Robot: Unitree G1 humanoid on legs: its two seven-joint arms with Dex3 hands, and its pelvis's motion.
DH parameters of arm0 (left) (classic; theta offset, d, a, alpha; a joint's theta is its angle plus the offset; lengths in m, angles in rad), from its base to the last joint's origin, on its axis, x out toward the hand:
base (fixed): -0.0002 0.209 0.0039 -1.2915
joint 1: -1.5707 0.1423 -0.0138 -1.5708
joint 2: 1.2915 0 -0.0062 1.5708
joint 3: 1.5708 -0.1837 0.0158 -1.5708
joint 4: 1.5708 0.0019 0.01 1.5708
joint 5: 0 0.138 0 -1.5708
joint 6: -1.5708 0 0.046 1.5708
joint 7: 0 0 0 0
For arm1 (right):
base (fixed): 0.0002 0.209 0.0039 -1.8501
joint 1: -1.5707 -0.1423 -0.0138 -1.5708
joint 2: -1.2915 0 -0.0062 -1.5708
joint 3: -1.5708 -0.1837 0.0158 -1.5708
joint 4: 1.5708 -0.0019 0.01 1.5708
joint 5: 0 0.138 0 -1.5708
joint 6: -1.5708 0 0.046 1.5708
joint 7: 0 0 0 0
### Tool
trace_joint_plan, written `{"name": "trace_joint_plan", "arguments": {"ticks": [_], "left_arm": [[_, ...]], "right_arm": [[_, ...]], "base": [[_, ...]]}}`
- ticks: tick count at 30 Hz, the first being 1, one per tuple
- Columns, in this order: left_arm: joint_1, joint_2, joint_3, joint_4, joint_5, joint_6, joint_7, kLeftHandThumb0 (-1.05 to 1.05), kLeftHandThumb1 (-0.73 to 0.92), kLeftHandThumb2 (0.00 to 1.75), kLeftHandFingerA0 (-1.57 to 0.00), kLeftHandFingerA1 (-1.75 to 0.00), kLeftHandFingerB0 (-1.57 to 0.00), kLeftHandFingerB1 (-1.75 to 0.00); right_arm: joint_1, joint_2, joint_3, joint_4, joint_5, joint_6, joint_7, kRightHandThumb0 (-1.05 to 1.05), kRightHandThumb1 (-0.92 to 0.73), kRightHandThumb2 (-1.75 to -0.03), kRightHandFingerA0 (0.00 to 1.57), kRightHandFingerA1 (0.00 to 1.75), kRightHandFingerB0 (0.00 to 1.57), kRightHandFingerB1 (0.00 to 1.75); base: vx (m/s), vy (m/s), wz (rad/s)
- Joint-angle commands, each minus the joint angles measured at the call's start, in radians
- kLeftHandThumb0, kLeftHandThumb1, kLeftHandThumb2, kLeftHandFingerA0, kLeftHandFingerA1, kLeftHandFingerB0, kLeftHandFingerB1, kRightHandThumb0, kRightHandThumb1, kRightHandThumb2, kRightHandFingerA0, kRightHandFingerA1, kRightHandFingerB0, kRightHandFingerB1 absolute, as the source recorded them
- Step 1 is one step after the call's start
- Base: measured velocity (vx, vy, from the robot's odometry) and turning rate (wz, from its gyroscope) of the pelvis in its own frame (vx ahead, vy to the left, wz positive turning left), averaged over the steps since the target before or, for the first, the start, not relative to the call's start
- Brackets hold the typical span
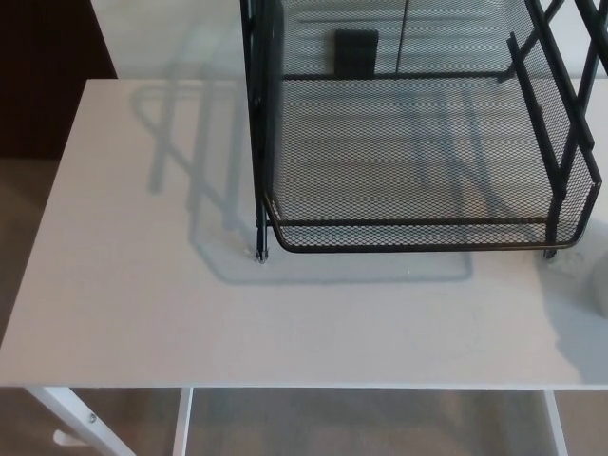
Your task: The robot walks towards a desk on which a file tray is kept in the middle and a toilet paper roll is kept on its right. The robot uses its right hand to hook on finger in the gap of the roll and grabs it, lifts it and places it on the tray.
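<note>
A black wire-mesh file tray [418, 237] stands on the white desk [142, 285], filling the upper right of the head view. Its lower shelf holds nothing, and a higher tier shows at the top. At the far right edge a pale rounded sliver [601, 290] pokes into the picture beside the tray; it may be the toilet paper roll, but too little shows to be sure. Neither of my hands is in the picture.
The desk's front edge [285, 386] runs along the bottom, with white legs [66, 413] and beige floor below. A dark panel [47, 76] stands at the upper left behind the desk. A small black block [356, 52] shows through the mesh at the back.
</note>
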Motion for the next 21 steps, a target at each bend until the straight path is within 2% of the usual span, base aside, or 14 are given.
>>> {"name": "trace_joint_plan", "arguments": {"ticks": [1,2,3,4,5,6,10,16,17,18,19,21], "left_arm": [[0.003,0.025,-0.004,-0.005,0.007,-0.014,-0.002,-0.90,0.91,0.67,-0.45,-0.84,-0.19,-0.72],[0.007,0.027,-0.006,-0.014,0.008,-0.010,-0.008,-0.90,0.92,0.67,-0.42,-0.84,-0.18,-0.72],[0.009,0.027,-0.007,-0.016,0.007,-0.010,-0.010,-0.90,0.92,0.67,-0.42,-0.84,-0.18,-0.72],[0.013,0.027,-0.007,-0.022,0.006,-0.012,-0.012,-0.91,0.68,1.04,-0.43,-0.79,-0.19,-0.68],[0.020,0.027,-0.007,-0.032,0.006,-0.016,-0.015,-0.91,0.68,1.04,-0.43,-0.79,-0.19,-0.68],[0.009,0.029,-0.011,-0.008,0.011,-0.023,-0.013,-0.90,0.92,0.69,-0.44,-0.84,-0.19,-0.71],[0.006,0.024,-0.011,0.001,0.015,-0.030,0.007,-0.90,0.92,0.66,-0.48,-0.83,-0.20,-0.70],[0.011,0.025,0.004,-0.012,0.000,-0.019,0.001,-0.90,0.92,0.66,-0.47,-0.83,-0.18,-0.71],[-0.001,0.028,-0.006,0.020,0.015,-0.041,0.013,-0.86,0.68,1.06,-0.49,-0.77,-0.22,-0.66],[0.001,0.026,0.000,0.020,0.008,-0.042,0.009,-0.89,0.92,0.65,-0.48,-0.81,-0.21,-0.69],[0.000,0.026,0.000,0.025,0.009,-0.045,0.012,-0.87,0.68,1.06,-0.49,-0.77,-0.22,-0.66],[0.000,0.026,0.002,0.028,0.006,-0.046,0.010,-0.88,0.67,1.06,-0.49,-0.78,-0.21,-0.66]], "right_arm": [[-0.019,0.015,-0.049,-0.030,0.056,0.051,0.014,-0.44,-0.59,-0.58,0.26,0.40,0.21,0.30],[-0.022,0.021,-0.068,-0.035,0.074,0.047,0.013,-0.49,-0.51,-0.72,0.22,0.47,0.19,0.39],[-0.023,0.024,-0.074,-0.035,0.079,0.044,0.015,-0.49,-0.51,-0.72,0.22,0.47,0.19,0.39],[-0.026,0.028,-0.086,-0.037,0.090,0.046,0.017,-0.49,-0.51,-0.73,0.21,0.48,0.18,0.40],[-0.031,0.033,-0.102,-0.038,0.108,0.049,0.019,-0.49,-0.51,-0.73,0.21,0.48,0.18,0.40],[-0.032,0.042,-0.122,-0.049,0.130,0.077,0.023,-0.47,-0.50,-0.72,0.21,0.48,0.19,0.39],[-0.029,0.031,-0.177,-0.083,0.168,0.137,0.053,-0.45,-0.54,-0.71,0.18,0.45,0.16,0.38],[-0.029,0.036,-0.212,-0.046,0.187,0.085,0.065,-0.50,-0.52,-0.72,0.20,0.47,0.16,0.38],[-0.014,0.025,-0.217,-0.060,0.181,0.099,0.072,-0.49,-0.53,-0.71,0.18,0.44,0.15,0.37],[-0.009,0.022,-0.218,-0.060,0.179,0.099,0.077,-0.46,-0.54,-0.69,0.16,0.43,0.16,0.36],[-0.004,0.016,-0.217,-0.060,0.171,0.094,0.082,-0.47,-0.54,-0.69,0.15,0.43,0.15,0.35],[0.011,0.001,-0.211,-0.072,0.152,0.096,0.091,-0.48,-0.53,-0.69,0.13,0.42,0.15,0.35]], "base": [[0.00,0.000,0.00],[0.00,0.000,0.00],[0.00,0.000,0.00],[0.00,0.000,0.00],[0.00,0.000,0.00],[0.00,0.000,0.00],[0.00,0.000,0.00],[0.00,0.000,0.00],[0.00,0.000,0.00],[0.00,0.000,0.00],[0.00,0.000,0.00],[0.00,0.000,0.00]]}}
